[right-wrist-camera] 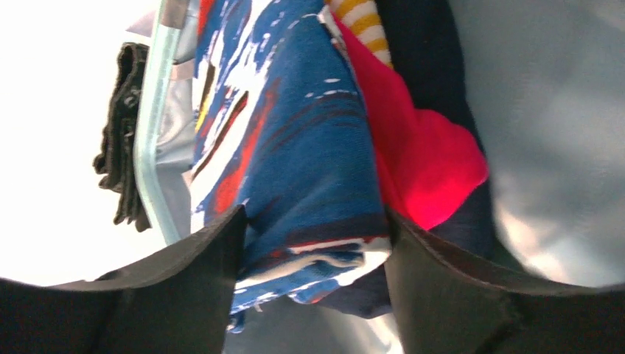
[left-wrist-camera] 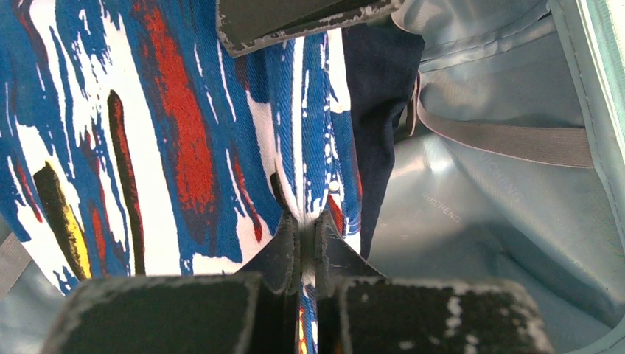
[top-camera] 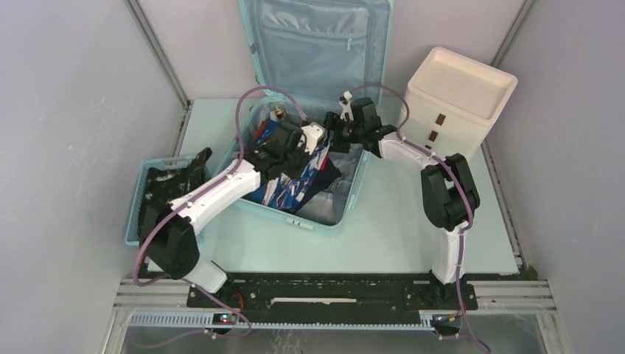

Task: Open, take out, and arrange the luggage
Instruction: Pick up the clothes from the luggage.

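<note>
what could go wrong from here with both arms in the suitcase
1. The left fingers pinch only a thin fold of the patterned cloth, so it may slip free on lifting.
2. The right fingers straddle that same cloth, open, with a red garment and navy garment alongside; closing could catch those too.
3. Both arms crowd close over the suitcase and might bump.

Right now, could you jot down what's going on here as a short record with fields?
Luggage: pale mint-blue hard-shell suitcase, open, lid upright
Contents: blue, white and red patterned cloth, other clothes
Left gripper: shut on the patterned cloth
Right gripper: open, straddling that cloth
Nearby: blue slatted plastic basket, cream-white drawer box
</note>
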Controlling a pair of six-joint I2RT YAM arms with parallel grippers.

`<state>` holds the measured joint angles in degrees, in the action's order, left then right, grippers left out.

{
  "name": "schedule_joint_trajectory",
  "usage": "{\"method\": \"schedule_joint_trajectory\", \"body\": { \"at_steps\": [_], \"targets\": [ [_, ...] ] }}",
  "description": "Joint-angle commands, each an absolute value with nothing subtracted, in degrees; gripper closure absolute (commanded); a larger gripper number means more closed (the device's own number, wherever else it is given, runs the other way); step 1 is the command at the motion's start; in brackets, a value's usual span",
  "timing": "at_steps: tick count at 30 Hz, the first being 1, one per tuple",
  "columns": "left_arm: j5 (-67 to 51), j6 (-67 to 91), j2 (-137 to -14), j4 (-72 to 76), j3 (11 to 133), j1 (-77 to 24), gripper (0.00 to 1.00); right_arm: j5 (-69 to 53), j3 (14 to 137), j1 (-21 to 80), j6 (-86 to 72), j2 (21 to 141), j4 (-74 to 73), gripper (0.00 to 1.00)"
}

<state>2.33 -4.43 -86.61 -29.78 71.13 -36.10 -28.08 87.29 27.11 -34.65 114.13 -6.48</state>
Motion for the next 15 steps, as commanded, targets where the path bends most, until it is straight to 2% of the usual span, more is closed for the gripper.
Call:
{"method": "schedule_joint_trajectory", "body": {
  "at_steps": [1,4,6,7,9,11,15],
  "targets": [
    [-3.63,-3.47,-85.82,-26.38,72.35,-36.62,0.92,-33.36,87.66,27.5,-35.79,113.48,-2.16,0.37],
    [-7.15,-4.12,-83.86,-27.23,72.92,-35.13,0.71,-36.01,86.65,26.62,-35.86,112.81,0.38,0.66],
    [-12.54,-4.56,-80.81,-26.7,72.55,-32.23,0.48,-37.33,85.57,25.41,-35.35,112.37,2.51,0.88],
    [-16.42,-4.46,-78.82,-25.82,72.01,-30.12,0.38,-37.83,85.18,24.92,-34.55,112.14,2.96,0.93],
    [-24.4,-3.11,-74.98,-22.49,70.2,-25.15,0.2,-39.17,84.68,24.05,-32.79,111.79,3.67,0.97],
    [-28.24,-1.24,-72.1,-18.81,68.43,-20.27,0.12,-41.64,84.42,23.57,-30.48,111.55,4.72,0.98],
    [-28.16,-3.36,-69.9,-18.24,67.82,-13.62,0.09,-45.57,85.74,23.95,-20.58,110.51,4.01,1.0]
  ]
}}
